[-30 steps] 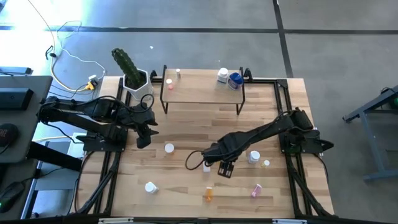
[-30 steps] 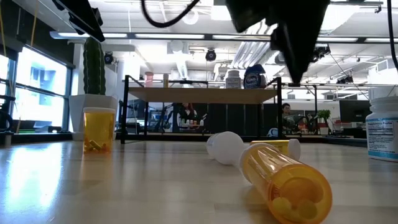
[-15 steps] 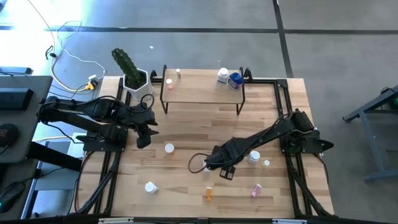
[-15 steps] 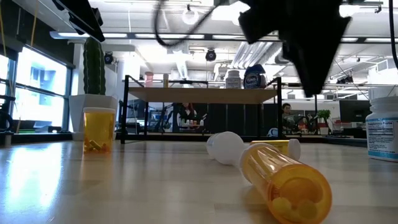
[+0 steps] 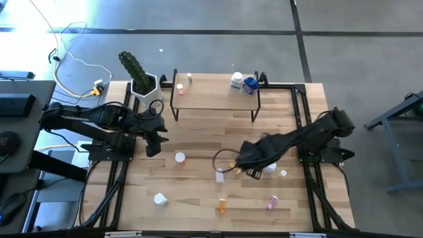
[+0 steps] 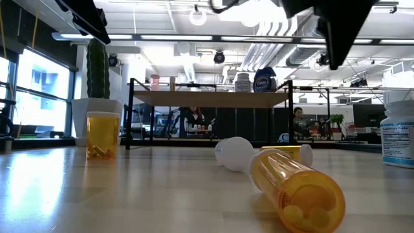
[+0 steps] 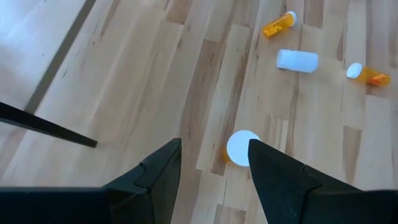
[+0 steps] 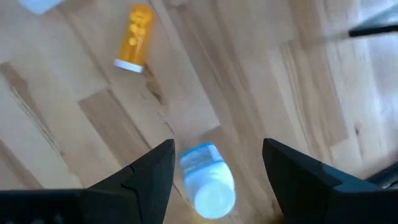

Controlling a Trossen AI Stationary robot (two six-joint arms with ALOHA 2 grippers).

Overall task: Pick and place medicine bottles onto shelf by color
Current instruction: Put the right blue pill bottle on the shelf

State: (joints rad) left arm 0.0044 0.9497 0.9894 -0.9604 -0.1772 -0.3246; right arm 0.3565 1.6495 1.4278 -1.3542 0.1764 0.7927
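Observation:
The shelf (image 5: 215, 99) stands at the far middle of the table. On it are two small bottles at its left end (image 5: 180, 86) and a white (image 5: 236, 80) and a blue bottle (image 5: 249, 86) at its right end. My right gripper (image 5: 253, 170) hangs open, pointing down, above a white bottle with a blue label (image 8: 208, 180), which stands on the table. My left gripper (image 5: 153, 147) waits open at the table's left, above an upright white-capped orange bottle (image 7: 242, 148). A white bottle (image 5: 220, 176) and an orange one (image 5: 222, 206) lie on their sides.
A pink bottle (image 5: 271, 202) lies near the front right, and a white-capped one (image 5: 159, 198) stands front left. A small bottle (image 5: 283, 174) sits right of the white one. A white pot with a cactus (image 5: 142, 84) stands left of the shelf.
My right gripper has risen and gone toward the table's right edge, turning at the wrist, from over the lying white bottle to over the blue-labelled one. Its fingers have stayed open. The lying white bottle now shows uncovered in the high view.

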